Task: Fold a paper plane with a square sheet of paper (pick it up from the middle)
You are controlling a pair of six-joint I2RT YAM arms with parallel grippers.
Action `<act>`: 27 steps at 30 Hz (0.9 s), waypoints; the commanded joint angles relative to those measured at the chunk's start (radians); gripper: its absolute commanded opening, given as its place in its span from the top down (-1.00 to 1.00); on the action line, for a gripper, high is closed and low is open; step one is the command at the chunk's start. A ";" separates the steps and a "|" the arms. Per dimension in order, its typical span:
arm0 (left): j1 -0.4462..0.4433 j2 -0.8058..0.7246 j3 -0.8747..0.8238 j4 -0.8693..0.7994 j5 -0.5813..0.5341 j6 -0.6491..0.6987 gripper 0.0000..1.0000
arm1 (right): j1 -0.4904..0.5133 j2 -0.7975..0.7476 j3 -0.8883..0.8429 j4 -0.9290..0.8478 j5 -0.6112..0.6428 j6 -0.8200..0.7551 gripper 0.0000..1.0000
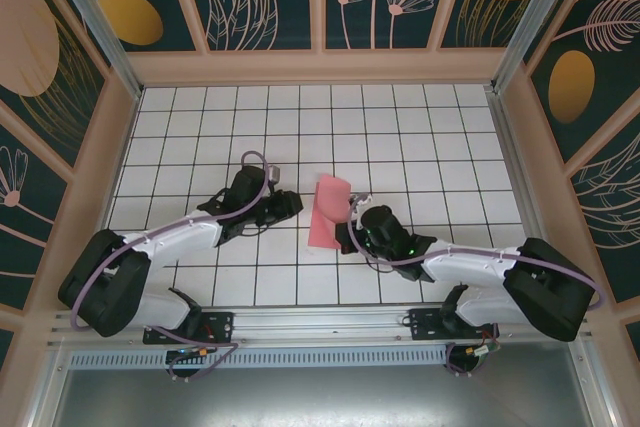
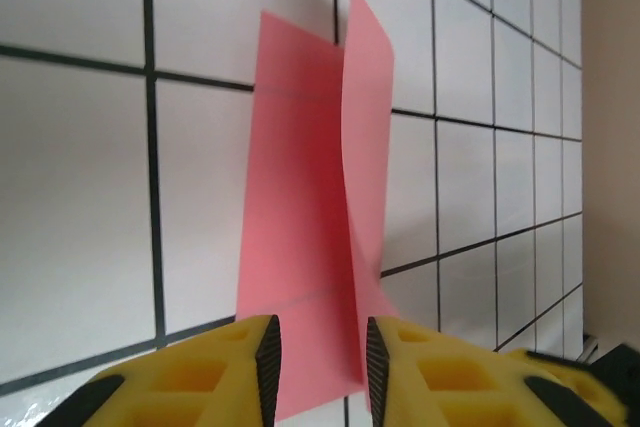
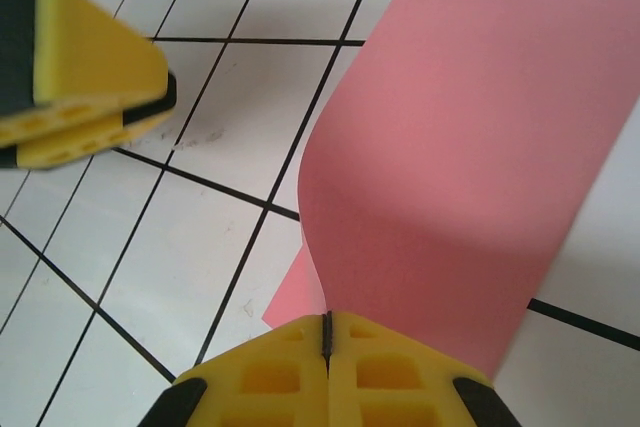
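Observation:
The square sheet of paper point(image 1: 328, 211) is pink and bent over into a loose half fold at the middle of the tiled floor. One flap stands up from the other point(image 2: 300, 197). My right gripper point(image 3: 327, 332) is shut on the sheet's near edge, and the upper flap point(image 3: 470, 147) curves away from it. My left gripper point(image 2: 322, 367) is open at the sheet's left side point(image 1: 295, 205). The paper's edge lies beyond its yellow fingers point(image 2: 235, 372), with both pads apart from it. That gripper's finger point(image 3: 90, 67) also shows in the right wrist view.
White grid tiles point(image 1: 400, 137) cover the floor, ringed by low beige walls point(image 1: 320, 67). Both arms reach in from the near rail point(image 1: 320, 322) and meet at the middle.

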 commanded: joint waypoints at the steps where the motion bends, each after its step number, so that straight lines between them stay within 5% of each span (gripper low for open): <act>1: -0.012 0.011 -0.010 0.049 0.074 0.015 0.44 | -0.026 -0.016 -0.018 0.083 -0.087 0.032 0.91; 12: -0.100 0.114 0.005 0.058 0.129 0.052 0.56 | -0.138 0.035 -0.009 0.054 -0.219 0.066 0.90; 27: -0.141 0.207 0.016 0.019 0.086 0.076 0.62 | -0.150 0.181 0.129 -0.138 -0.144 0.027 0.89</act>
